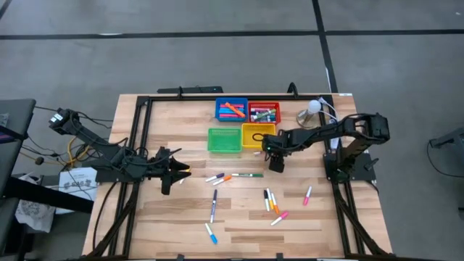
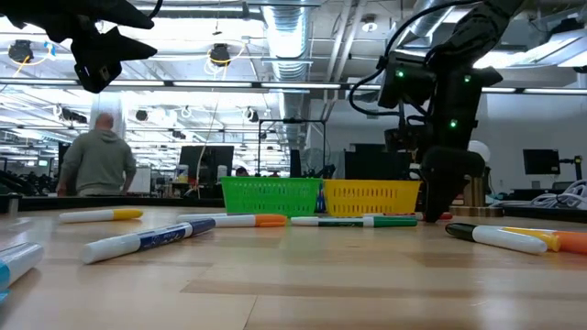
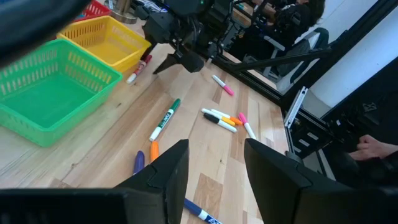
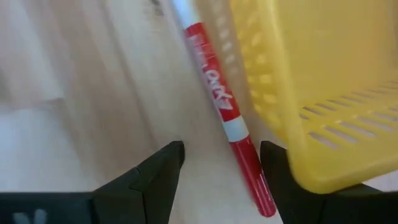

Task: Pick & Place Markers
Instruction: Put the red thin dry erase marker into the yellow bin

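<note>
From above, four trays sit at the far middle of the table [image 1: 304, 217] — blue tray [image 1: 230, 109], red tray [image 1: 264, 112], green tray [image 1: 224, 141] and yellow tray [image 1: 258, 135]. The right gripper [image 1: 275, 161] hangs just by the yellow tray's near corner. The left gripper [image 1: 176, 172] hovers left of the loose markers [image 1: 238, 175], which lie scattered over the near half of the table.

At table height, markers lie flat on the wood, one green-capped marker [image 2: 353, 221] in front of the yellow tray [image 2: 371, 197]. The right gripper [image 2: 438, 197] reaches down close to the tabletop. A person [image 2: 95, 160] stands in the room behind.

The left wrist camera shows its fingers [image 3: 169, 168] partly open, holding nothing.

The right wrist camera shows fingers [image 4: 163, 167] apart, a red marker [image 4: 227, 118] lying between them beside the yellow tray [image 4: 323, 93] — probably touching its wall.
</note>
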